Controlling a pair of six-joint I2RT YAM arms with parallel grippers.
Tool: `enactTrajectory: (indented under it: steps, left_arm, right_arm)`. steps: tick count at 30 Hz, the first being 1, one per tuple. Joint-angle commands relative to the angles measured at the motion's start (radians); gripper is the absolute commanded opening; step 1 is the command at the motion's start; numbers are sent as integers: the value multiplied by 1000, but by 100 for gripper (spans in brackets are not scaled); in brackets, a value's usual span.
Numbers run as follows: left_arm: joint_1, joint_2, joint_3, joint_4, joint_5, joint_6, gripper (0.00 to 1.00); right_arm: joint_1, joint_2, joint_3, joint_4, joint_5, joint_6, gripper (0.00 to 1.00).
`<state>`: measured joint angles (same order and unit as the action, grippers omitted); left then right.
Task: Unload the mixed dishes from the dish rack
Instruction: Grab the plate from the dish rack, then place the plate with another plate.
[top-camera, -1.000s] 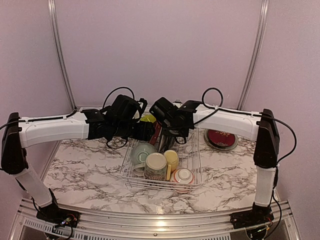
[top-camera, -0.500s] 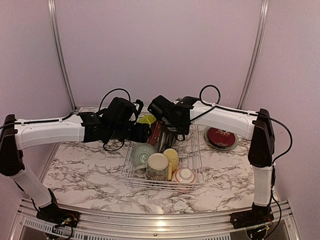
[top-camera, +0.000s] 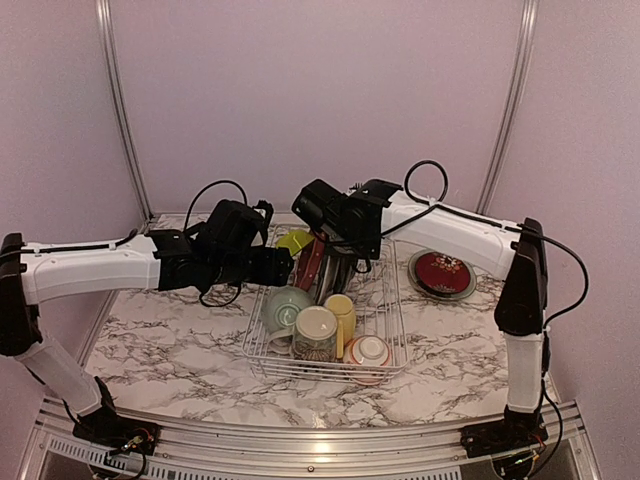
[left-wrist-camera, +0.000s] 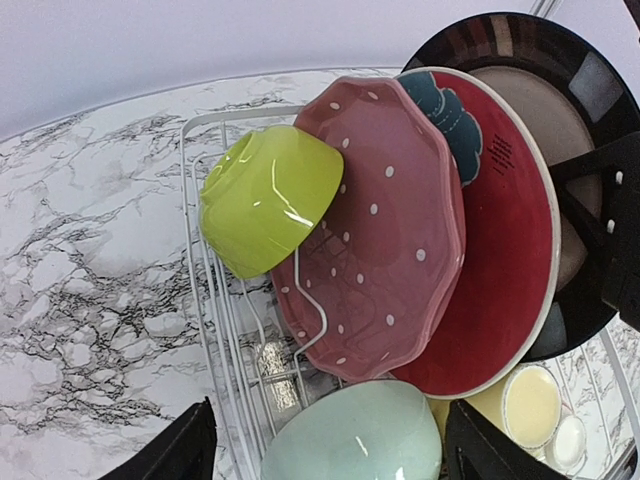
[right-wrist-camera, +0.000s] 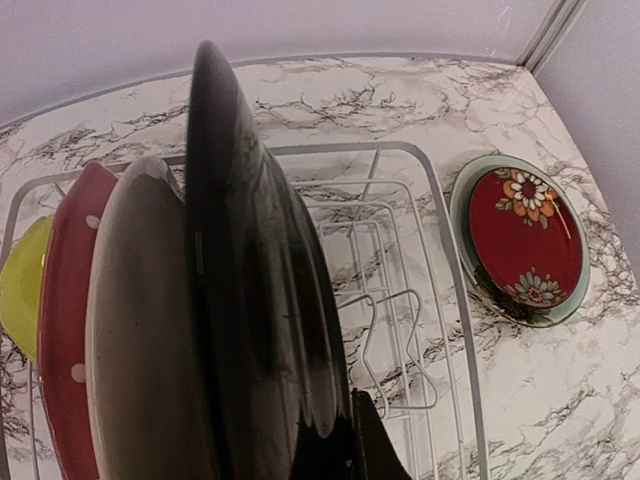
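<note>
Here, dish rack (top-camera: 385, 300) with upright plates (left-wrist-camera: 500, 230), lime bowl (left-wrist-camera: 270, 195), two mugs (top-camera: 314, 330)

The right end effector (right-wrist-camera: 335, 455) clamps the black plate (right-wrist-camera: 250, 300); its fingers (right-wrist-camera: 372, 450) blur into the dark rim. The left wrist view's bottom edge cuts off the pale-green bowl (left-wrist-camera: 350, 435).
</note>
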<state>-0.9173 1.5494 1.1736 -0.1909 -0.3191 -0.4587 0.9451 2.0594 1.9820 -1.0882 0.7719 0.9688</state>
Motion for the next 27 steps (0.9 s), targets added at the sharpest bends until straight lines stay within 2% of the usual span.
enactTrajectory:
  steps: [1,8,27]
  left_arm:
    - [7,-40,-21,-13,-37,-13,82]
    - [9,-50,-28,-13,-38,-14,82]
    - [11,-63,-35,-15,-41,-21,83]
  right_arm:
    - [25,-26,99,-20,112,6,0]
    - [30,-36,122,-68,139,4,0]
    - [53,-119,131,-31,194,-64,0]
